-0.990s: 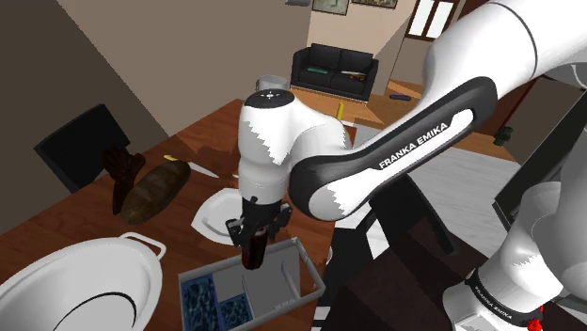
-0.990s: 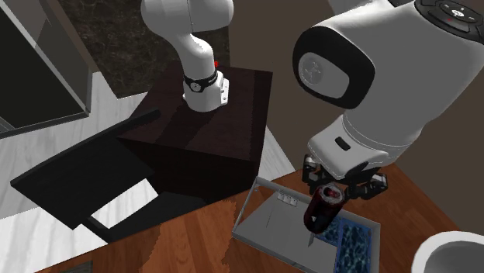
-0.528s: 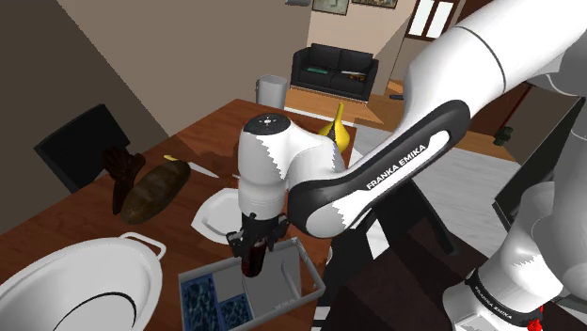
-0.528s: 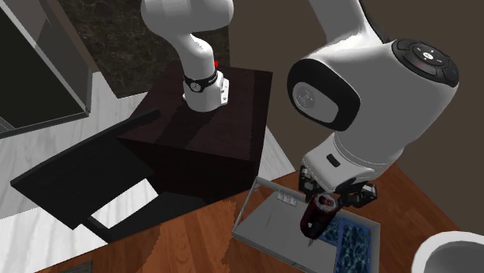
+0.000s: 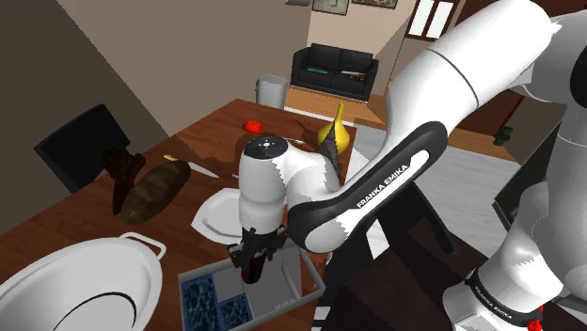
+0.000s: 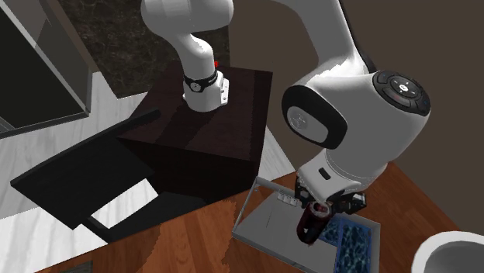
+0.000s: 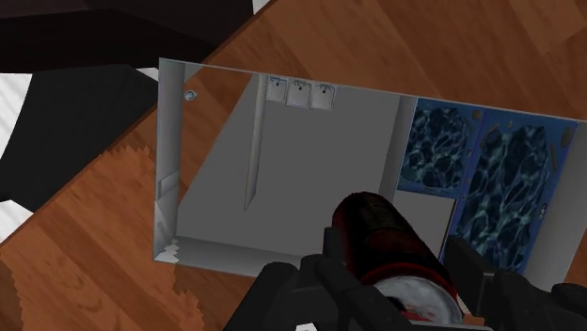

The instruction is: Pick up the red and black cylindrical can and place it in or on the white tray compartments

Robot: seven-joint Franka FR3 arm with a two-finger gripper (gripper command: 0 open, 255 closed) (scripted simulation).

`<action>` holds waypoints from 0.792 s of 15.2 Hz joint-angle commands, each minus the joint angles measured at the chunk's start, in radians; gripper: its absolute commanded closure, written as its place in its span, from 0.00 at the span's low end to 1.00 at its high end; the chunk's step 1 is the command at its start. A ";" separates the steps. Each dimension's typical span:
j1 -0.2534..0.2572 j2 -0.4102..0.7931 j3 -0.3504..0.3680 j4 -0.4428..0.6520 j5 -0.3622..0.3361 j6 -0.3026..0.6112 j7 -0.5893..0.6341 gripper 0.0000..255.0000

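Note:
My black gripper (image 5: 252,260) is shut on the red and black can (image 5: 251,270), which hangs upright with its lower end just above the grey-white compartment tray (image 5: 307,270). In the second exterior view the gripper (image 6: 319,210) holds the can (image 6: 310,226) over the tray (image 6: 249,206), beside its blue-patterned cells (image 6: 356,241). The wrist view has the can (image 7: 384,232) clasped between the fingers (image 7: 335,252) above the large plain compartment (image 7: 310,160), close to the divider before the blue cells (image 7: 482,181).
A big white bowl (image 5: 75,282) sits at the shoulder view's lower left. Behind the tray lie a white plate (image 5: 219,212) and a brown lump (image 5: 155,188); farther back are a yellow vase (image 5: 337,137) and a small red thing (image 5: 251,125). The dark stand (image 6: 203,132) borders the tray's side.
The arm has come down with the can still gripped, bringing it from above the tray to just over the plain compartment. The tray has not moved.

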 commanded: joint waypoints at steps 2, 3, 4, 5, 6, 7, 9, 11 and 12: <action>0.001 0.010 -0.004 0.002 -0.006 0.008 0.002 1.00; 0.001 0.010 -0.004 0.002 -0.006 0.008 0.002 1.00; 0.001 0.010 -0.004 0.002 -0.006 0.008 0.002 1.00; 0.001 0.010 -0.004 0.002 -0.006 0.008 0.002 1.00; 0.001 0.010 -0.004 0.002 -0.006 0.008 0.002 1.00; 0.001 0.010 -0.004 0.002 -0.006 0.008 0.002 1.00; 0.001 0.010 -0.004 0.003 -0.005 0.007 0.002 0.00; 0.002 0.010 -0.004 0.002 -0.006 0.009 0.003 0.00; 0.002 0.010 -0.004 0.002 -0.006 0.009 0.003 0.00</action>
